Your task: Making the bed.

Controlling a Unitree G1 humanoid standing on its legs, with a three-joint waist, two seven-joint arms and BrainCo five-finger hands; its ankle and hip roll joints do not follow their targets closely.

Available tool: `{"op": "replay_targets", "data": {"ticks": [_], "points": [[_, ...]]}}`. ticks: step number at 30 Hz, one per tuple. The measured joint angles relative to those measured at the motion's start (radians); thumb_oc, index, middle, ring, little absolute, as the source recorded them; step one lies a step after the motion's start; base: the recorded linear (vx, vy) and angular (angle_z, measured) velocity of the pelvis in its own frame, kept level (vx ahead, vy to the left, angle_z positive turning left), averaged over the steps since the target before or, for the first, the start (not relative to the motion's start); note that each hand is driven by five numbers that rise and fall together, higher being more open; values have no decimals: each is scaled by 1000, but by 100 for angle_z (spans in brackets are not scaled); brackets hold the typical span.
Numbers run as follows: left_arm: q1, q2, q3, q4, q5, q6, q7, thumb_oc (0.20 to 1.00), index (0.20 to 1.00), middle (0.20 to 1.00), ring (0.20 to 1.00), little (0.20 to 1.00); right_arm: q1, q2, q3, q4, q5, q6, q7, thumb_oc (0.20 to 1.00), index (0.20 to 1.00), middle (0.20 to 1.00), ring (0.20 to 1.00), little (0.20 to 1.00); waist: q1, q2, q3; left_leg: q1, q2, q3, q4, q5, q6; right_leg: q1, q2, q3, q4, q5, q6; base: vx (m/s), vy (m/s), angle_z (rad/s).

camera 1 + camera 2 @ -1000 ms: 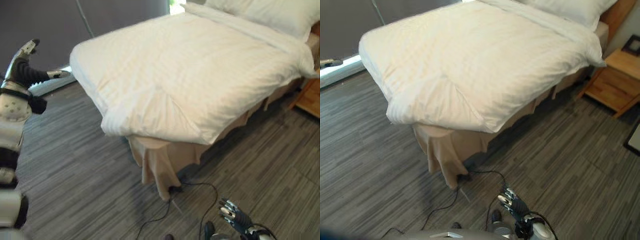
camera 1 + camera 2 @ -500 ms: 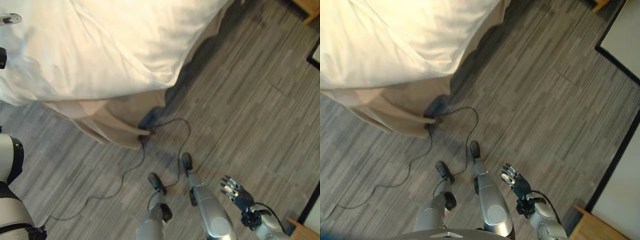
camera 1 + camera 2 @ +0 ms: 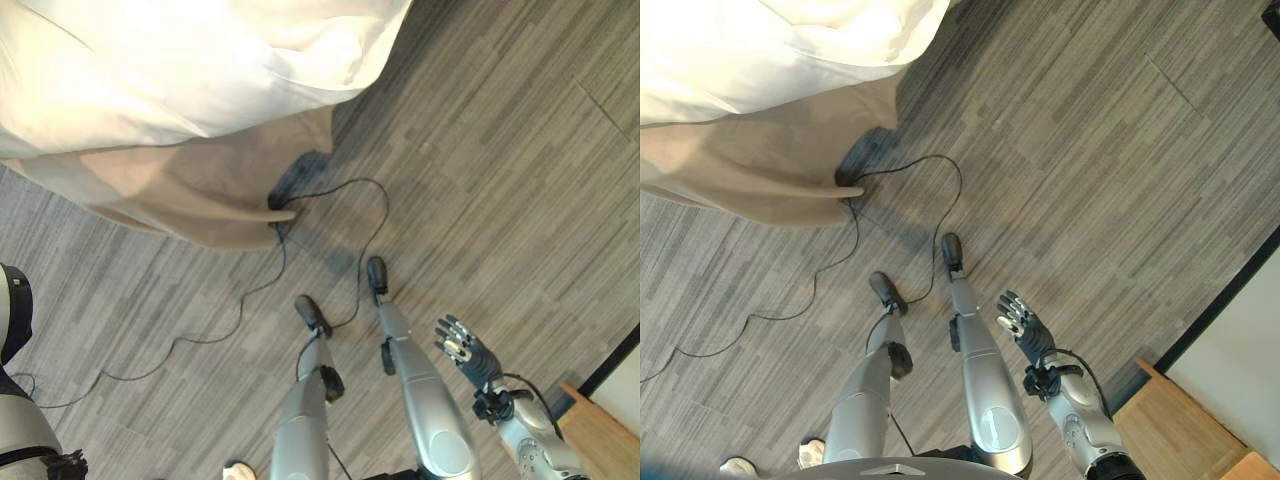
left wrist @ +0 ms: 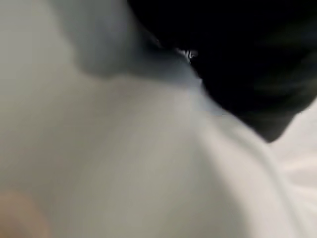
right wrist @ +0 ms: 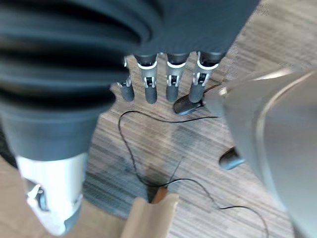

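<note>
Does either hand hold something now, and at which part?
The right hand hangs open over the floor, holding nothing. For the left hand, against white bedding, it cannot be told.

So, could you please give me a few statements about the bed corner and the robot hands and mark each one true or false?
1. The white duvet overhangs the beige bed skirt. True.
2. The right robot hand grips the duvet. False: it hangs open over the grey floor, holding nothing.
3. The bed skirt stops well above the floor. False: it reaches the floor.
4. The left robot hand is close against white bedding. True; its fingers cannot be made out.
</note>
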State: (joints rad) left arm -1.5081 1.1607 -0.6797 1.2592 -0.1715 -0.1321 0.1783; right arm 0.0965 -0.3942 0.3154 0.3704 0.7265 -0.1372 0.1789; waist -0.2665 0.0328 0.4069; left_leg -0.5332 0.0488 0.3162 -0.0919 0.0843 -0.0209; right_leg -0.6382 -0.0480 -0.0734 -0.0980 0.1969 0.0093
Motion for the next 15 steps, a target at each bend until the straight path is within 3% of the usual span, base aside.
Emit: {"op": "replay_targets", "data": {"ticks": [3,5,10,12,13,15], "points": [[6,-6,-72,-21,45,25,-28,200,200,200,200,200,0,0,6,20,5,3,6,1000,1000,1000,1000,1000,0,7,-25,4,-2,0,0,1,-1,4,-2,0,0,3,1,0,0,0],[100,-5,-106,-125,124,28,-30,200,200,200,200,200,-9,-5,8,38,21,3,8,1000,1000,1000,1000,1000,11,16,-35,24,-3,0,0,1,-1,25,-2,0,0,5,2,7,10,-2],[491,7,63,-517,235,21,-43,200,200,200,200,200,-33,-37,9,63,20,1,14,1000,1000,1000,1000,1000,44,32,-55,96,-4,-1,0,-2,-5,96,-3,-4,0,2,5,-19,19,1],[607,-24,118,-569,263,13,-57,200,200,200,200,200,-41,-40,-1,79,18,2,15,1000,1000,1000,1000,1000,55,35,-57,131,-4,-4,-1,-3,-6,133,-4,-8,0,-1,8,49,50,5],[756,-66,193,-628,291,10,-74,200,200,200,200,200,-38,-40,-15,79,16,3,16,1000,1000,1000,1000,1000,56,38,-60,177,-5,-5,-2,-11,-15,179,-6,-6,-1,-14,12,65,69,2],[910,-110,217,-660,328,4,-123,200,200,200,200,200,-24,-41,-24,87,15,3,16,1000,1000,1000,1000,1000,68,47,-96,208,-5,-8,-5,-23,-31,211,-8,-9,-1,-40,22,85,73,2]]}}
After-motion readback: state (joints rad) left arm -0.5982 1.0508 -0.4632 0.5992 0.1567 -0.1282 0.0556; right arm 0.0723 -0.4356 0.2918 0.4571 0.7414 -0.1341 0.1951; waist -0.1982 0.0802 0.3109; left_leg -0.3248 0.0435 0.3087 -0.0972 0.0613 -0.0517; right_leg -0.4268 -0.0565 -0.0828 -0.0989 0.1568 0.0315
